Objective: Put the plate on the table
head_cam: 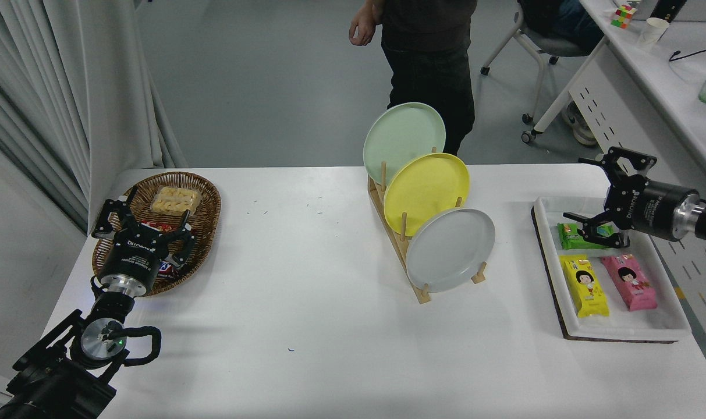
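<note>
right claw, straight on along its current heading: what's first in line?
The right claw points toward picture-left, open, over the white tray. Straight on, the yellow plate in the wooden rack looks first in line, though depth is unclear and it might pass above it.

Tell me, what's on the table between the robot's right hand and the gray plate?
In the head view, only bare white table and the tray's left rim lie between the right gripper and the plate.
</note>
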Tool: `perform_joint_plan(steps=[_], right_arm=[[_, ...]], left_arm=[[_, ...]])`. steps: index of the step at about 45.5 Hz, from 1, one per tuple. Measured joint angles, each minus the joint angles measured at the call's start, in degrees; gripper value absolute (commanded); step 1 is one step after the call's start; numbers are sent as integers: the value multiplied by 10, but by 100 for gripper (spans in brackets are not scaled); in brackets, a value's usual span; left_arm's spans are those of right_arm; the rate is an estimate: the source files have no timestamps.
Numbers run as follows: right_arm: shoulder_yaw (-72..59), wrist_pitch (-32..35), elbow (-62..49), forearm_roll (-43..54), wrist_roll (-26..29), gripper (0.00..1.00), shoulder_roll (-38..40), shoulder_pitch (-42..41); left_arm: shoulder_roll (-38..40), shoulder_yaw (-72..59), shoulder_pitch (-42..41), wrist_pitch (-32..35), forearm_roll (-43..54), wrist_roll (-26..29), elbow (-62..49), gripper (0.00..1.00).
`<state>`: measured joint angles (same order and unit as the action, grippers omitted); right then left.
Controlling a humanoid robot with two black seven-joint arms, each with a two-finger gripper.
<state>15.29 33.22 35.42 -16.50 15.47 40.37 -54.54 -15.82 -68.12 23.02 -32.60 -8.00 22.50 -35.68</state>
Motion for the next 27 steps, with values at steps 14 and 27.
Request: perform_joint_plan(steps=[14, 27], right_arm=[[-41, -15, 20, -12, 15, 100, 5, -31], [-114, -53, 76, -64, 73, 100, 20, -92]], left_arm=[[0, 0, 0, 0, 0, 0, 0, 98], [0, 0, 0, 0, 0, 0, 0, 98]])
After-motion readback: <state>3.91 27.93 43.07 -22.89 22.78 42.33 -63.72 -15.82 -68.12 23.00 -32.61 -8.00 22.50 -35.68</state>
